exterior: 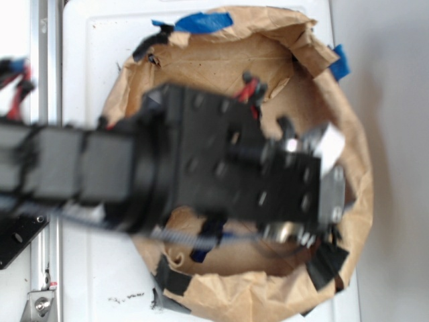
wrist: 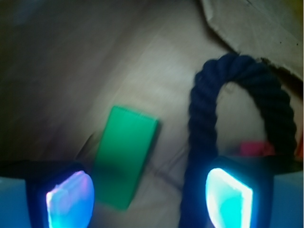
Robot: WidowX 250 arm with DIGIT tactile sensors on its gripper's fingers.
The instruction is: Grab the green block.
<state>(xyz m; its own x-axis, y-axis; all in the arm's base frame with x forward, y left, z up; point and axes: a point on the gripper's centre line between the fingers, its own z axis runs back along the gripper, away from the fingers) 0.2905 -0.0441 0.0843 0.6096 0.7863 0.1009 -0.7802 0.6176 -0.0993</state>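
Below the wrist camera, the green block (wrist: 124, 156) lies flat on crumpled brown paper (wrist: 95, 71), its long axis tilted slightly from vertical in that view. It sits left of centre between the two fingers, its lower left corner close to the left fingertip (wrist: 70, 197). A dark blue rope loop (wrist: 237, 90) arches to the right, one leg running down beside the right fingertip. A small pink or red item (wrist: 251, 148) shows behind the rope; its identity cannot be determined.

End effector (wrist: 149, 197): fingers spread wide, nothing held. No contact with the block is evident.

Exterior view: the arm (exterior: 201, 168) is blurred and covers the middle of the paper-lined basin (exterior: 221, 60), which is fixed with blue tape (exterior: 201, 23) and black tape on the white table (exterior: 100, 40). The block is hidden beneath the arm in this view.

Assessment of the step in hand: approach and alignment over the block, grasp not yet made.

Recommendations:
- Shift the end effector left in the wrist view so the block is centred in the gap, not crowding the left finger.
- Rotate the wrist slightly so the fingers close across the block's short width, square to its long sides.
- Keep the right finger clear of the rope leg; it appears near enough to be caught on closing.
- Descend straight, then close. The block looks smooth, so an off-centre pinch may let it twist out.
- The paper is creased; expect the block to slide if nudged.
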